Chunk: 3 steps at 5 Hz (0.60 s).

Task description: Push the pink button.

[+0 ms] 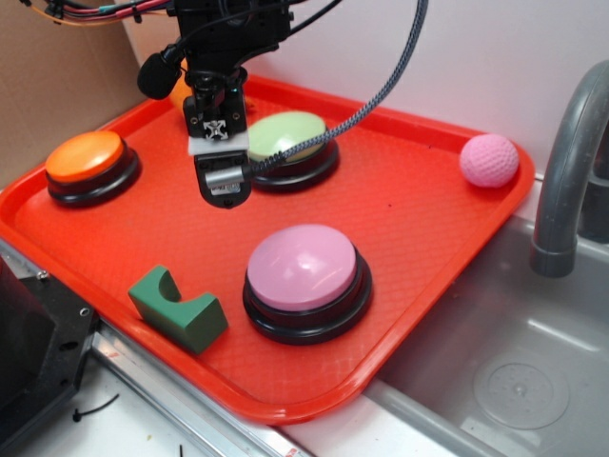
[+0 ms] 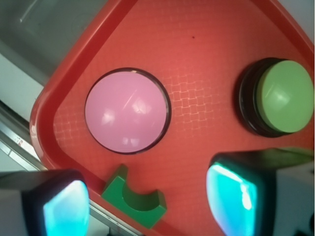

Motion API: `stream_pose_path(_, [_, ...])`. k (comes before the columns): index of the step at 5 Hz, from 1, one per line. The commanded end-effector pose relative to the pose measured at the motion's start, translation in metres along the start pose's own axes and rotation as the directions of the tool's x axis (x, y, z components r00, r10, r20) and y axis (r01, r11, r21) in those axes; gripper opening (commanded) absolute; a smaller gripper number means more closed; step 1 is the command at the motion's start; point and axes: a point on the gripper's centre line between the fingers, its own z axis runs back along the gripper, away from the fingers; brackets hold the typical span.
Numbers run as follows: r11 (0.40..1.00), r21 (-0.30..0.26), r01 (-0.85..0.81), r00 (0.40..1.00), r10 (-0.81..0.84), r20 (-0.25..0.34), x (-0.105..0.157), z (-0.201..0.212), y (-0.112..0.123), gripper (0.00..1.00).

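Observation:
The pink button [image 1: 303, 267] is a large pale-pink dome on a black round base, near the front of the red tray [image 1: 419, 219]. In the wrist view it [image 2: 127, 110] lies ahead of the fingers and left of centre. My gripper [image 1: 222, 183] hangs above the middle of the tray, behind and to the left of the button, clear of it. In the wrist view the gripper [image 2: 147, 206] is open and empty, its two fingertips [image 2: 66, 211] wide apart.
A pale-green-topped button [image 1: 285, 136] stands just behind the gripper, an orange button [image 1: 88, 155] at the tray's left. A green notched block [image 1: 176, 307] lies left of the pink button. A pink dimpled ball [image 1: 489, 159] sits at the tray's right corner. Sink [image 1: 514, 381] and faucet [image 1: 571, 162] stand right.

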Motion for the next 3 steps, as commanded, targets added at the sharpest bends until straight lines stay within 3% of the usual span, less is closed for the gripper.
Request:
stream_pose_path(1, [0.998, -0.004, -0.062, 0.994, 0.062, 0.085, -0.007, 0.034, -0.007, 1.00])
stream_pose_path(3, [0.985, 0.017, -0.175, 0.980, 0.172, 0.100, -0.026, 0.052, -0.002, 1.00])
